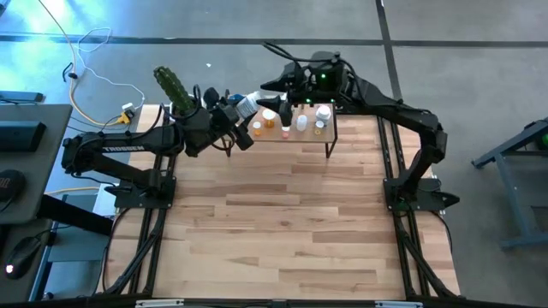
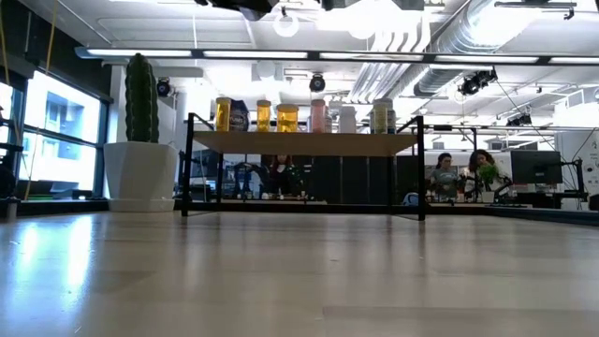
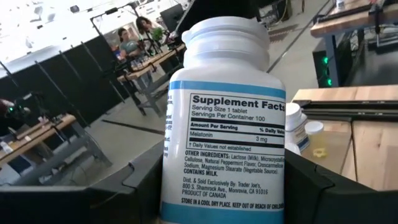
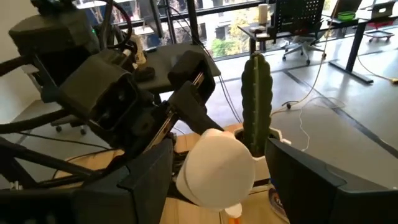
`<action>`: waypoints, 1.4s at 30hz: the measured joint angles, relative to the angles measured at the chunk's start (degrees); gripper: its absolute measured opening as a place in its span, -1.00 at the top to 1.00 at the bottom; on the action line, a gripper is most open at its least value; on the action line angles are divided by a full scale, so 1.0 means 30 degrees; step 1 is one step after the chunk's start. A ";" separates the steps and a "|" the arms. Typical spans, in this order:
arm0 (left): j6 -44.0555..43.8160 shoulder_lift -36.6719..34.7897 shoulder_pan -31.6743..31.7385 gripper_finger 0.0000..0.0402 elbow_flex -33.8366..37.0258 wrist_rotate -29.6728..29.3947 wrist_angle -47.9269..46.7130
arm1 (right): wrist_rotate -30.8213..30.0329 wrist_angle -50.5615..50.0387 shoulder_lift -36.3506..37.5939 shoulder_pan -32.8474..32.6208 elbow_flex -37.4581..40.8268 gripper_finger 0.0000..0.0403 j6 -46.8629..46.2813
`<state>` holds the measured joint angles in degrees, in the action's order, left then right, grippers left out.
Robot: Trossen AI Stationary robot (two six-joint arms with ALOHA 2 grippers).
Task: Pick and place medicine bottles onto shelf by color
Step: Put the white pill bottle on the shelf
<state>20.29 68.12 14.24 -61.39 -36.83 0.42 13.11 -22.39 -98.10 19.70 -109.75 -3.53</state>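
Both arms reach to the shelf (image 1: 295, 137): the left gripper (image 1: 242, 111) grasps a blue-labelled white bottle (image 3: 224, 118), the right gripper (image 1: 287, 101) stands open above a white cap (image 4: 216, 167).

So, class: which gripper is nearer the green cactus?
Left. The left gripper, shut on a white supplement bottle, sits just beside the cactus at the shelf's end. The right gripper hangs farther along, behind the shelf.
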 joint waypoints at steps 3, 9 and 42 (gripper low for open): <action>0.0470 0.0004 0.0000 -0.04 0.0000 0.0042 0.0142 | -0.0061 0.0056 -0.0198 -0.0079 0.0000 -0.23 -0.0326; 0.1287 0.0007 -0.0007 -0.04 0.0007 0.0127 0.1181 | -0.0266 0.0112 -0.0366 -0.0079 0.0000 -0.23 -0.0697; 0.1313 0.0000 0.0003 -0.36 0.0007 0.0231 0.0912 | -0.0164 0.0248 -0.0447 0.0250 0.0000 0.24 -0.2242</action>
<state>24.23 68.12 14.25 -61.36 -36.14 3.16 12.62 -21.64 -99.44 20.45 -109.75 -10.26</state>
